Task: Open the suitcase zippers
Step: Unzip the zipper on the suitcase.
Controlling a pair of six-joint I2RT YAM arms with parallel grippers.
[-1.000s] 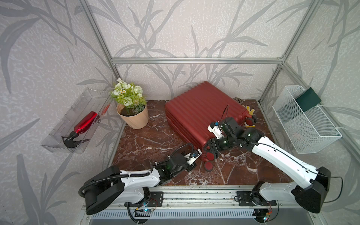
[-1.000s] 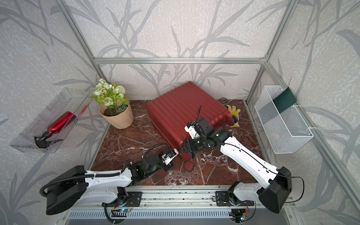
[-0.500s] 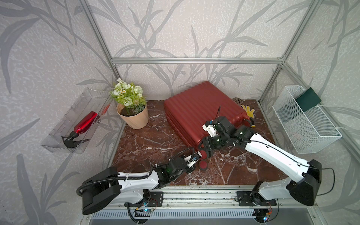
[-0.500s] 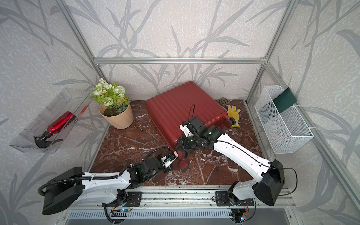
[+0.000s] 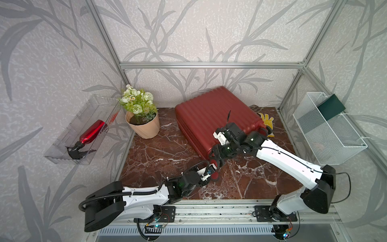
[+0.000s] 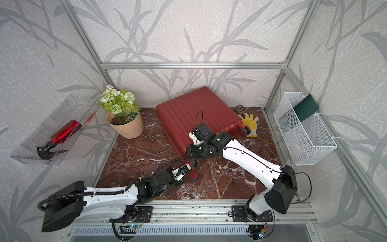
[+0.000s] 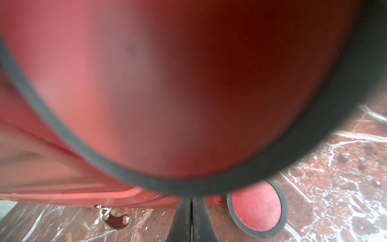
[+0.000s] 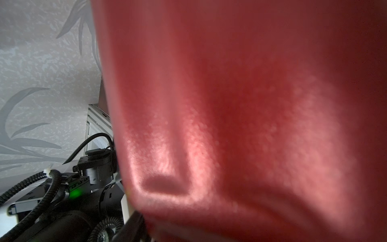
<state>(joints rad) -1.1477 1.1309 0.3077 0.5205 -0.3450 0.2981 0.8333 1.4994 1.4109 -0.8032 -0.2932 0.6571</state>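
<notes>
The dark-red ribbed suitcase [image 5: 217, 117] [image 6: 194, 117] lies flat at the back of the marble table. My right gripper [image 5: 215, 160] [image 6: 191, 158] straddles its near corner above a wheel [image 5: 215, 178]. In the right wrist view the blurred red shell [image 8: 240, 125] fills the jaws, with one black finger [image 8: 134, 227] against it. My left gripper [image 7: 191, 202] [image 5: 211, 174] is shut and empty, low on the table under that corner. The zippers show as a thin red track [image 7: 134, 205], whose pull tab [image 7: 114, 219] lies on the marble beside the shut fingers without touching them. A second wheel [image 7: 257, 207] stands on their other side.
A potted flower [image 5: 142, 125] stands left of the suitcase and a yellow glove [image 5: 266, 120] lies behind its right corner. A white wire basket [image 5: 326, 130] hangs on the right wall. A clear tray with a red bottle [image 5: 92, 132] hangs on the left wall.
My right gripper has shifted the suitcase left, staying at its near corner, and its jaws have narrowed. The left gripper has crept in lower beside the wheel, still shut.
</notes>
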